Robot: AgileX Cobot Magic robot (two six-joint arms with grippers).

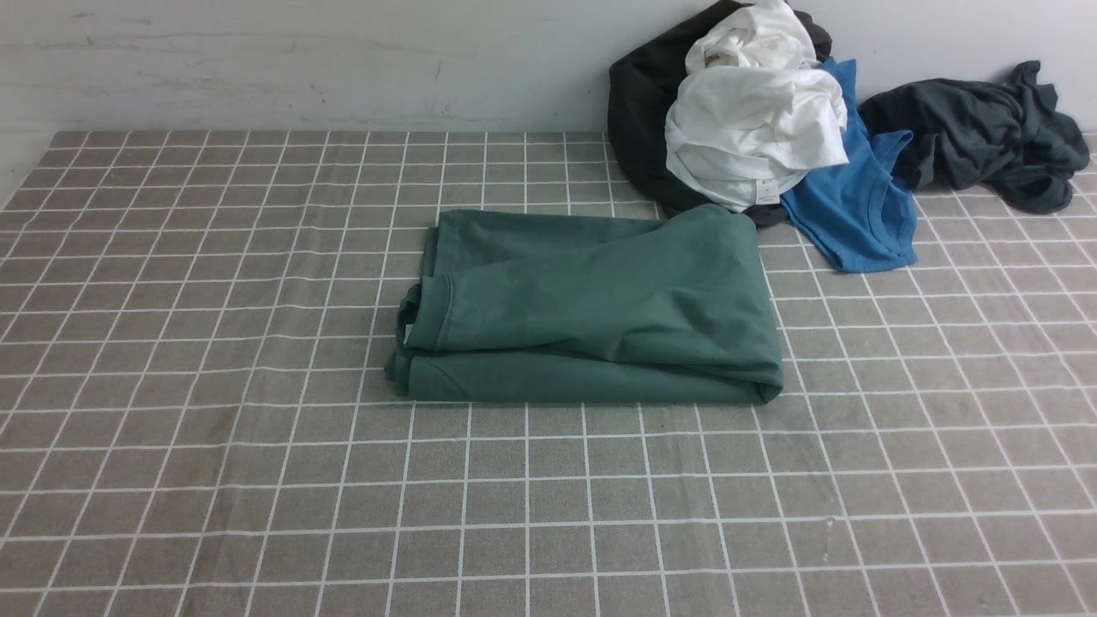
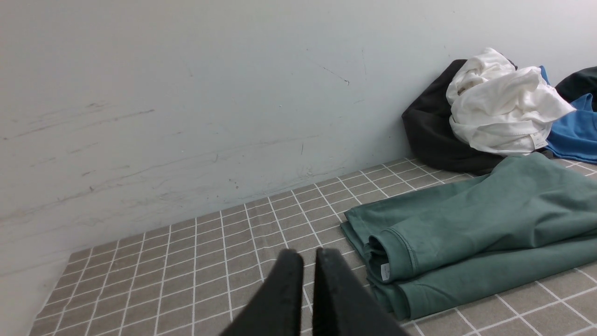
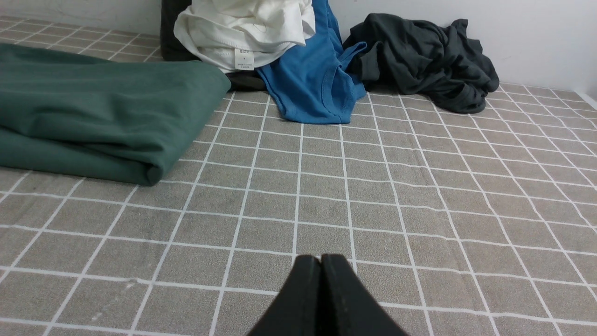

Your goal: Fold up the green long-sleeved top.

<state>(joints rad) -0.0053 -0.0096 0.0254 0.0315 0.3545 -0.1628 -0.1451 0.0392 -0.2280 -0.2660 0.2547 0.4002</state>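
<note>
Front view: the green long-sleeved top (image 1: 591,308) lies folded into a compact rectangle at the middle of the bench (image 1: 214,480), its far right corner just beside a heap of clothes against the wall: a white garment (image 1: 754,128) on a black one, a blue shirt (image 1: 857,214) and, further right, a dark grey garment (image 1: 977,137). Neither arm shows here.

Left wrist view: the left gripper (image 2: 308,261) hangs well away from the top's open end, where a ribbed hem and a small label show; its fingers (image 2: 284,289) are clenched on nothing, a thin slit between them.

Right wrist view: the right gripper (image 3: 321,261) hovers over bare bench, well apart from the top's rounded fold edge, fingers pressed together and empty.

The fold looks essentially done. Any finishing touch should be a light flattening or squaring of the layered hem end, pressing downward rather than dragging sideways, so the layers stay aligned and the neighbouring pile is not snagged.
</note>
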